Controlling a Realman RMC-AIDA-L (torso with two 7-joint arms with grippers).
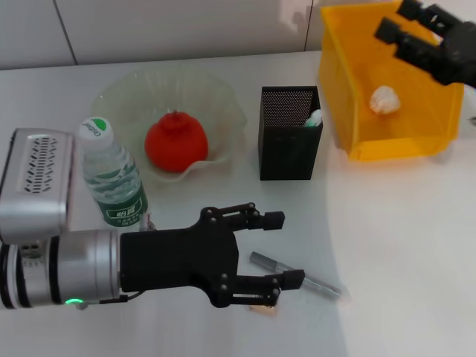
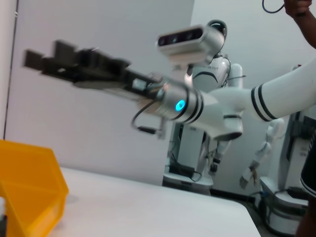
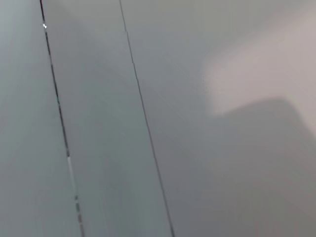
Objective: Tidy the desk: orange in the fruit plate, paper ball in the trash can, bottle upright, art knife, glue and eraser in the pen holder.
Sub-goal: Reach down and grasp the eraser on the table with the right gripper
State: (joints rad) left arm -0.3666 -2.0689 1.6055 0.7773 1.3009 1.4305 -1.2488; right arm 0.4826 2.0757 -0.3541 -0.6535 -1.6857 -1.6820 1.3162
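Note:
My left gripper (image 1: 288, 249) hovers open over the near table, one finger lying over the grey art knife (image 1: 321, 285). A tan bit, probably the eraser (image 1: 262, 307), peeks out under that finger. The orange (image 1: 175, 141) sits in the pale-green fruit plate (image 1: 223, 97). Beside the plate, the bottle (image 1: 113, 177) stands upright. The black mesh pen holder (image 1: 288, 149) holds a white-green item, probably the glue (image 1: 313, 117). The paper ball (image 1: 384, 99) lies in the yellow trash can (image 1: 394, 145). My right gripper (image 1: 394, 18) hangs open and empty above the can, and the left wrist view shows that gripper (image 2: 44, 54) too.
The trash can (image 2: 29, 192) takes up the table's far right corner. A wall runs behind the table. Bare tabletop lies right of the art knife and in front of the trash can. The right wrist view shows only a wall panel.

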